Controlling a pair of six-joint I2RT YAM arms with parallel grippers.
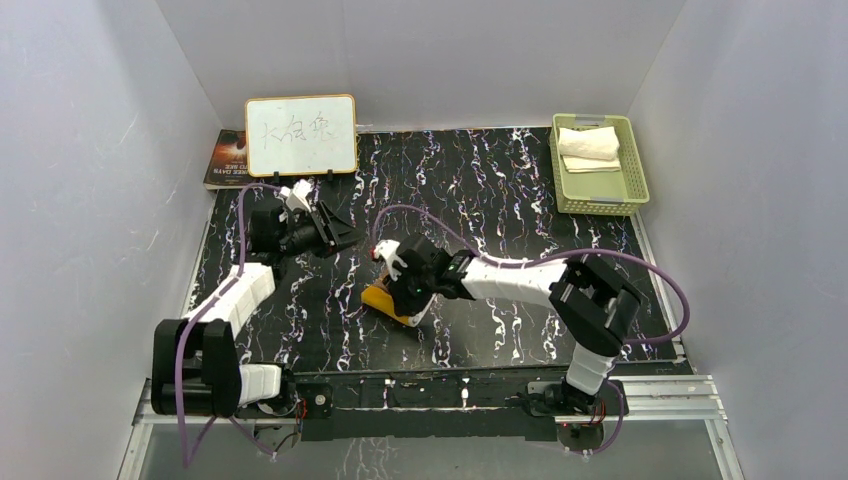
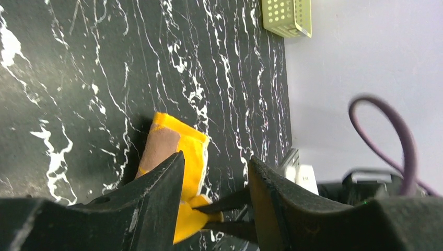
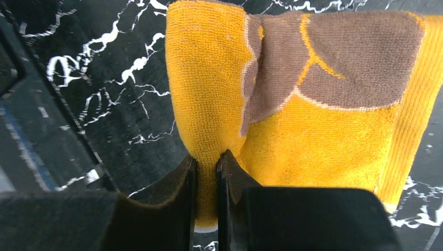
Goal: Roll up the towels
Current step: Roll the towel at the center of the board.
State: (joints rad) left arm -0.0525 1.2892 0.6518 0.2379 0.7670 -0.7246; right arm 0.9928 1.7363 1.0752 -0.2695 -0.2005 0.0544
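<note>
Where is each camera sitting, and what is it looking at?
Top external: above and behind the arms' bases, looking down on the marbled table, left arm, right arm, whiteboard and green basket.
Left wrist: on the left arm, looking past its open left gripper across the table at the orange towel.
Right wrist: on the right arm, close above the towel, its right gripper shut on a fold.
Shared: all three show the orange towel.
</note>
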